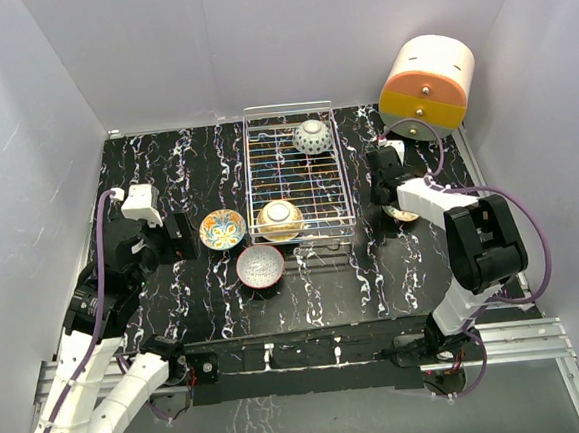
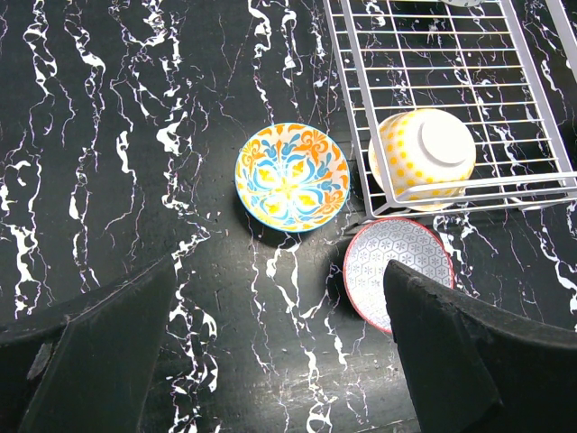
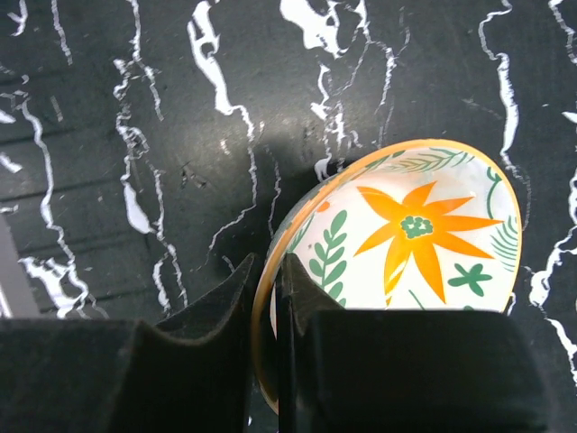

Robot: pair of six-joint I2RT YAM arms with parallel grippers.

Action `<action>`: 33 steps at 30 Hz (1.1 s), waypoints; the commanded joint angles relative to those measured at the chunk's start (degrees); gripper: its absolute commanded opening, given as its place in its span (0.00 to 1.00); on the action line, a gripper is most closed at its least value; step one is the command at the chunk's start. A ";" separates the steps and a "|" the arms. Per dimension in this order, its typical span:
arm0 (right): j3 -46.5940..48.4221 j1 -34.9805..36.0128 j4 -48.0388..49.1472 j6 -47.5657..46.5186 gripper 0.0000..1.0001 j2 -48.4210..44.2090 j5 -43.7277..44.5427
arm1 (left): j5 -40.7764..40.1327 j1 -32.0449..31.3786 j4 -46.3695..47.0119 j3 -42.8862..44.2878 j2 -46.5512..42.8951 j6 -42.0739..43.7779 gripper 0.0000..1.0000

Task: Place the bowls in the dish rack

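Note:
The silver wire dish rack (image 1: 287,107) stands at the table's centre back. In it lie two bowls upside down: a grey-patterned one (image 1: 312,136) at the back and a yellow-dotted one (image 1: 280,219) at the front, which also shows in the left wrist view (image 2: 422,158). A yellow-teal bowl (image 1: 222,229) and a red-rimmed bowl (image 1: 260,266) sit upright on the table by the rack's front left corner. My left gripper (image 2: 279,361) is open and empty, above the table near them. My right gripper (image 3: 268,298) is shut on the rim of the orange-floral bowl (image 3: 424,234), right of the rack.
An orange-and-cream cylindrical cabinet (image 1: 427,85) lies at the back right. White walls close in the black marbled table (image 1: 335,283) on three sides. The rack's left rim (image 2: 347,99) runs close to the yellow-teal bowl (image 2: 290,176) and the red-rimmed bowl (image 2: 397,262).

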 commanded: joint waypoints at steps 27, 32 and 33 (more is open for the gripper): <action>22.43 3.06 30.38 23.51 0.08 -5.60 -50.61 | -1.55 -0.21 0.49 2.66 0.36 0.77 0.97; 21.46 4.70 52.12 41.01 0.08 4.31 -55.91 | -1.90 -0.19 -0.38 3.67 0.27 0.91 0.97; 21.85 4.96 55.28 43.72 0.08 7.22 -56.28 | -1.98 -0.19 -0.48 3.93 0.18 0.91 0.97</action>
